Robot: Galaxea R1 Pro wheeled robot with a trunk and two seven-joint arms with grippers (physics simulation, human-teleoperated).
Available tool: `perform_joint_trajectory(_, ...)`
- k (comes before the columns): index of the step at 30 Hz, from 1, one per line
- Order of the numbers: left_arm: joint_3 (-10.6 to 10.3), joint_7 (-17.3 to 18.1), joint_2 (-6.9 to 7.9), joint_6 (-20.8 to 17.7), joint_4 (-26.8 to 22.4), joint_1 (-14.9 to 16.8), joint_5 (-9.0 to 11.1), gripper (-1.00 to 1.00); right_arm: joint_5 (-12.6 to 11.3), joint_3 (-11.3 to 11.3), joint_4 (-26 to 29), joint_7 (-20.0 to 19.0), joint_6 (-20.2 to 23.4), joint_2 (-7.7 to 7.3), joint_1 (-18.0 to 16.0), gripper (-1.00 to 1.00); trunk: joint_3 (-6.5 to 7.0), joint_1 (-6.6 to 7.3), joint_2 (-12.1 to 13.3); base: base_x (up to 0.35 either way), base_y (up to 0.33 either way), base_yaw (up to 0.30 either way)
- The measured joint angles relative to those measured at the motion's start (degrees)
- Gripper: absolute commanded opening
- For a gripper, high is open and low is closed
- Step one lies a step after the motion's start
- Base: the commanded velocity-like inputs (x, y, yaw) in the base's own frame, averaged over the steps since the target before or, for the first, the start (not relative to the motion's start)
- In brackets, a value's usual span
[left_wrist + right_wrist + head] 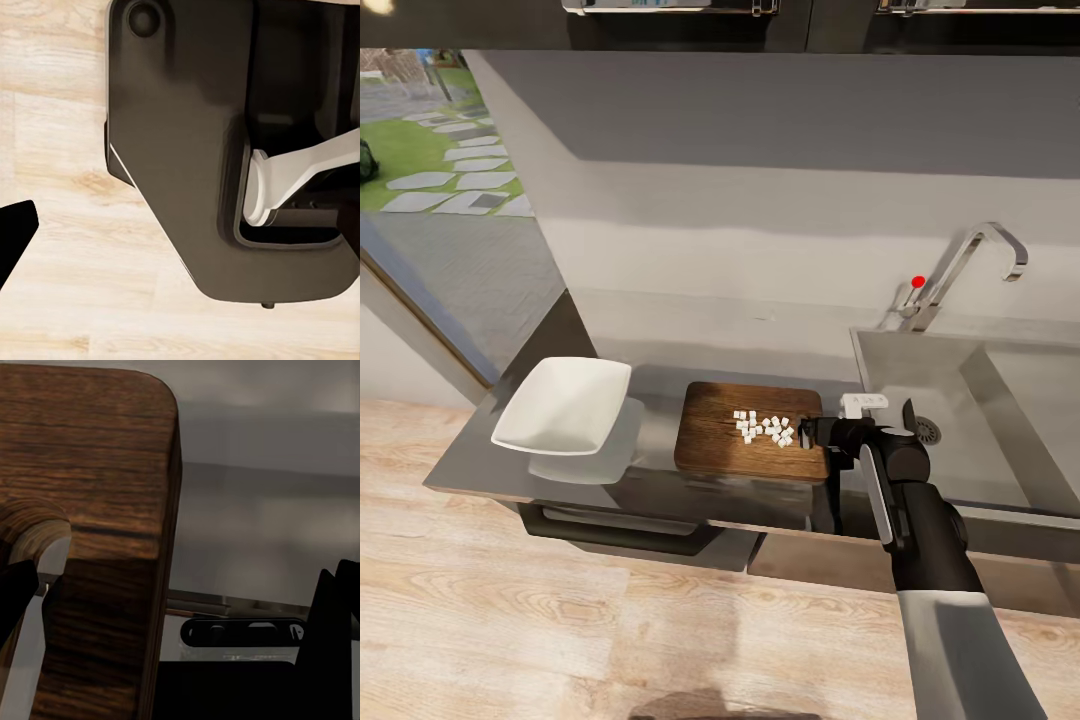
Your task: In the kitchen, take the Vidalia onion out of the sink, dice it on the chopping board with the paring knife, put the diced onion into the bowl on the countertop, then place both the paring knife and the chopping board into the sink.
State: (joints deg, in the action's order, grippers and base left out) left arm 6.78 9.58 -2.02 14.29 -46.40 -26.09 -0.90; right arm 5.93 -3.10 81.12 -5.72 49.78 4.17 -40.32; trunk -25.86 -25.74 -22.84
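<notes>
The brown chopping board (725,445) lies on the grey countertop (480,465) just left of the sink (1000,440). Small white pieces of diced onion (765,427) sit in a loose pile on the board's right half. My right gripper (810,432) is at the board's right end, beside the pile. In the right wrist view the board (97,472) is very close; the gripper (176,600) is open, one finger (15,600) at the board's slot, the other off its edge. The white bowl (565,405) stands left of the board. The paring knife is out of view. My left gripper (187,225) is open over the floor.
A chrome tap (970,265) with a red knob (918,282) rises behind the sink, whose drain (928,430) shows by my right wrist. A dark drawer handle (620,530) sits below the counter front. Wood floor (560,640) lies in front. A glass door (430,200) is at left.
</notes>
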Motion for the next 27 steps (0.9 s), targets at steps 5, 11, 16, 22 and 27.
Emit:
perform_joint_trajectory(5, 0.0, 0.0, 0.0, 0.0, 0.1, 0.0, 0.0, 1.0, 0.1, 0.0, 0.0, 0.0, 0.0, 0.0, 0.0, 1.0, 0.0, -0.01, 0.0, -0.065, 0.0, 0.0)
perform_joint_trajectory(11, 0.0, 0.0, 0.0, 0.0, 0.1, 0.0, 0.0, 1.0, 0.0, 0.0, 0.0, 0.0, 0.0, 0.0, 0.0, 1.0, 0.0, 0.0, 0.0, -0.006, 0.0, 0.0)
perform_joint_trajectory(16, 0.0, 0.0, 0.01, 0.0, 0.1, 0.0, 0.0, 1.0, 1.4, 0.0, -0.2, 0.2, 0.0, -0.02, 0.0, 1.0, 0.0, 0.01, 0.0, 0.0, 0.109, 0.0)
perform_joint_trajectory(22, 0.0, 0.0, 0.06, 0.0, 0.1, 0.0, 0.0, 1.0, 0.9, 0.0, -0.1, 0.3, 0.2, -0.01, 0.0, 1.0, 0.0, 0.01, 0.0, 0.0, 0.024, 0.0)
perform_joint_trajectory(27, 0.0, 0.0, 0.02, 0.0, 0.1, 0.0, 0.0, 1.0, 0.7, 0.0, 0.0, 0.2, 0.2, -0.01, 0.0, 1.0, 0.0, 0.01, 0.0, 0.0, 0.0, 0.0)
